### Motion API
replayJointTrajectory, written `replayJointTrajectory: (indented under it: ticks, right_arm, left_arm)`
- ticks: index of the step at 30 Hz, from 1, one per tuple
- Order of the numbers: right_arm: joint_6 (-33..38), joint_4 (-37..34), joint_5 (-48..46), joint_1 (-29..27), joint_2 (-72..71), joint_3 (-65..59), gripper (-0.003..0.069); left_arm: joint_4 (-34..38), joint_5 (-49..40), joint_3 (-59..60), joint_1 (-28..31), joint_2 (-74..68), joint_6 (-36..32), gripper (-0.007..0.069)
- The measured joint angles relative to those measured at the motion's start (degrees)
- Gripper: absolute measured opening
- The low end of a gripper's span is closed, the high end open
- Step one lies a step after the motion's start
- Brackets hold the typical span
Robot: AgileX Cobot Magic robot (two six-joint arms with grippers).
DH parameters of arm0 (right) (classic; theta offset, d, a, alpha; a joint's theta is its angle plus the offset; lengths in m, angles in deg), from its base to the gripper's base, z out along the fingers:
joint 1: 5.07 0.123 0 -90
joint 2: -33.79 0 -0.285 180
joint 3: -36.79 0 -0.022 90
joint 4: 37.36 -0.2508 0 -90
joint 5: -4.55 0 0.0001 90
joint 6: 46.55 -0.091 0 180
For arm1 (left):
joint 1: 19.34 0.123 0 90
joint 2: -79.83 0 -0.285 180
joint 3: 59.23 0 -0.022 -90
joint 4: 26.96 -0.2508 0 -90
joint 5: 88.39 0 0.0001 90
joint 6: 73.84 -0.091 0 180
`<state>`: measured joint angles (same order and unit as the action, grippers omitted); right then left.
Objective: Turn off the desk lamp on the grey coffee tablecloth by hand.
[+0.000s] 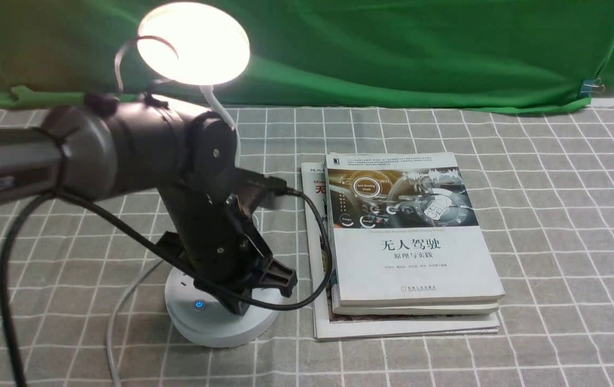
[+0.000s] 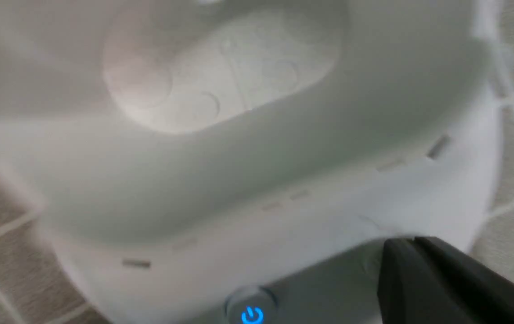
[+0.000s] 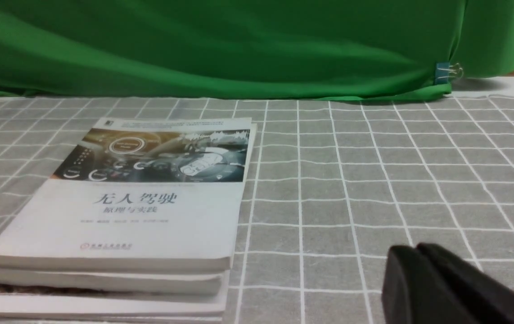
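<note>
The white desk lamp stands at the left on the grey coffee tablecloth. Its round head is lit and glowing. Its round base shows a blue-lit power button, also visible in the left wrist view. My left gripper is shut and empty, its tip resting on or just above the top of the base, beside the lit button. The lamp's neck and cup are mostly hidden behind my left arm. My right gripper is shut and empty, held level well above the cloth; it is out of the front view.
A stack of books lies just right of the lamp base, also in the right wrist view. A green cloth hangs along the back, clipped at the right. The lamp's grey cord and my arm's black cable trail near the base.
</note>
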<state>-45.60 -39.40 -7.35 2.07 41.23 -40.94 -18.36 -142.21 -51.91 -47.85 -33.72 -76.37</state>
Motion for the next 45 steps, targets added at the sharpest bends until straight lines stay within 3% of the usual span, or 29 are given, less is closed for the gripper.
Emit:
replayJointTrajectory:
  ticks: [11, 17, 22, 26, 31, 45]
  right_arm:
    - [0.0, 0.0, 0.0, 0.0, 0.0, 0.0, 0.0036]
    - [0.0, 0.0, 0.0, 0.0, 0.0, 0.0, 0.0035]
    - [0.0, 0.0, 0.0, 0.0, 0.0, 0.0, 0.0035]
    - [0.0, 0.0, 0.0, 0.0, 0.0, 0.0, 0.0035]
    - [0.0, 0.0, 0.0, 0.0, 0.0, 0.0, 0.0035]
    - [0.0, 0.0, 0.0, 0.0, 0.0, 0.0, 0.0035]
  left_arm:
    - [1.1, -0.4, 0.1, 0.0, 1.5, -0.3, -0.0004]
    - [1.2, -0.6, 5.1, 0.0, 12.4, 0.4, -0.0004]
    - [1.2, 5.4, 16.8, 0.0, 27.2, 1.2, -0.0004]
    - [1.2, 23.1, 31.1, 0.0, 42.5, 1.6, -0.0004]
    - [1.0, 34.4, 40.2, 0.0, 51.1, 1.7, -0.0004]
    - [-6.3, 41.6, 44.1, 0.0, 55.8, 1.7, -0.0001]
